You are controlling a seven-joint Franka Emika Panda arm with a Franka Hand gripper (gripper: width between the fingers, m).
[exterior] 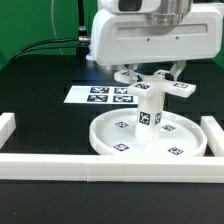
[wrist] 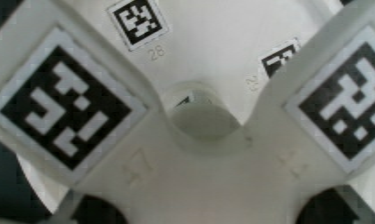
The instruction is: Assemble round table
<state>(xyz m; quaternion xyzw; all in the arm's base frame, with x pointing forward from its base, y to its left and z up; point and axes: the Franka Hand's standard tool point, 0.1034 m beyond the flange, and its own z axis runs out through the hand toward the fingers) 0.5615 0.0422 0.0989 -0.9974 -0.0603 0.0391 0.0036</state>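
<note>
While my arm hangs low over the black surface [exterior: 40, 110], the round disc [exterior: 110, 145] lies flat there near the front, its raised rim enclosing small black-and-white markers. It sits inside the white border rails [exterior: 60, 163], close to the front rail and to the rail on the exterior view's right. Upright in the middle of the disc stands the short cylindrical leg [exterior: 149, 112], a marker on its side. On top of the leg sits the cross-shaped foot piece [exterior: 152, 87], its flat arms spreading sideways and each carrying a marker. My claw [exterior: 150, 72] is directly above that foot piece, right down at its level, and the foot piece hides the tips in the exterior view. My fingers are pressed on the foot piece. From my wrist, I look straight down on the foot piece [wrist: 202, 130]: large markers on its arms fill the sides, and a small round stub shows at its centre. Behind the disc, the marker board [exterior: 100, 96] lies flat.
</note>
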